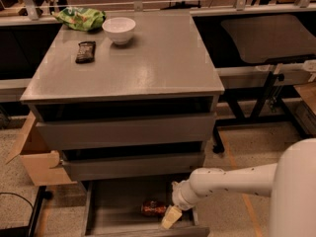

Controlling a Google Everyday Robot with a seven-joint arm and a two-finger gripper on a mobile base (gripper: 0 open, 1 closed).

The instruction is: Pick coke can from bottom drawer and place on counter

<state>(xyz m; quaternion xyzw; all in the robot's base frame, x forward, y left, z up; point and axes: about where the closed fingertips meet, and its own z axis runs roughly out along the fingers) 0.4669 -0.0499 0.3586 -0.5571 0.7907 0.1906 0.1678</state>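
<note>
The coke can (154,208) lies on its side on the floor of the pulled-out bottom drawer (111,206), right of the middle. My gripper (171,217) hangs at the end of the white arm, just right of the can and low inside the drawer near its front wall. The pale fingers (171,217) sit beside the can, a small gap away from it. The counter (148,63) is the wide grey top of the cabinet above.
On the counter's far left sit a white bowl (119,29), a dark snack bar (85,52) and a green chip bag (80,19). A cardboard box (34,157) stands left of the cabinet. A dark side table (266,36) is on the right.
</note>
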